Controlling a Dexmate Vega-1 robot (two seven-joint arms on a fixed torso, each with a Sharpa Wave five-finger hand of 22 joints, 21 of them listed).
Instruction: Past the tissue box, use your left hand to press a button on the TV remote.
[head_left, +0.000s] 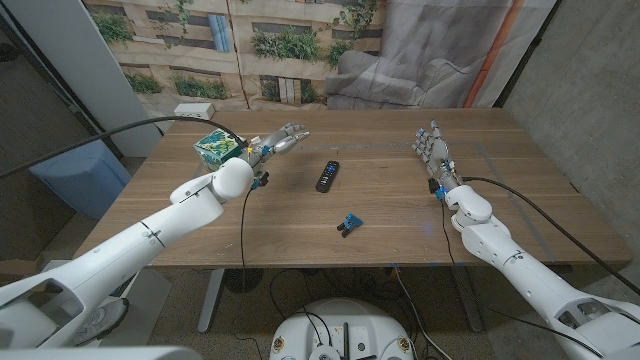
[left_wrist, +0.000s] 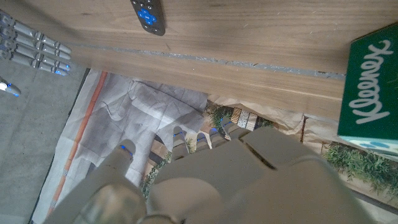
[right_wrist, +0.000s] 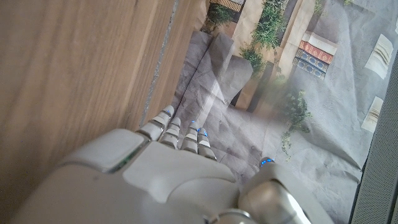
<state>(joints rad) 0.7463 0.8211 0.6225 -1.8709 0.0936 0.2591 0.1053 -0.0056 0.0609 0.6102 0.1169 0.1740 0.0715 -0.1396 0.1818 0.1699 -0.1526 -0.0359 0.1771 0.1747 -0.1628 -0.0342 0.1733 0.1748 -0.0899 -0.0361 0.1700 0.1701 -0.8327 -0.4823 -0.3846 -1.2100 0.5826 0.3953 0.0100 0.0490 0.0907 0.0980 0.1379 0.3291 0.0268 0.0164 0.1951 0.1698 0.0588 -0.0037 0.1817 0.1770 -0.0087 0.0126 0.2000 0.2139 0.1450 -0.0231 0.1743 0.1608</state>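
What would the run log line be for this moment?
left robot hand: open, raised beside tissue box | TV remote: untouched on table | right robot hand: open, idle

On my feed, a wooden worktop (head_left: 400, 215) with a small blue-and-black object (head_left: 349, 224) lying near its front edge — I cannot tell what it is. Behind the worktop hangs a printed backdrop (head_left: 260, 45) of a building wall with greenery, and beside it a crumpled grey sheet (head_left: 400, 60) — a blue bin (head_left: 75, 175) stands on the floor off the worktop's left side.
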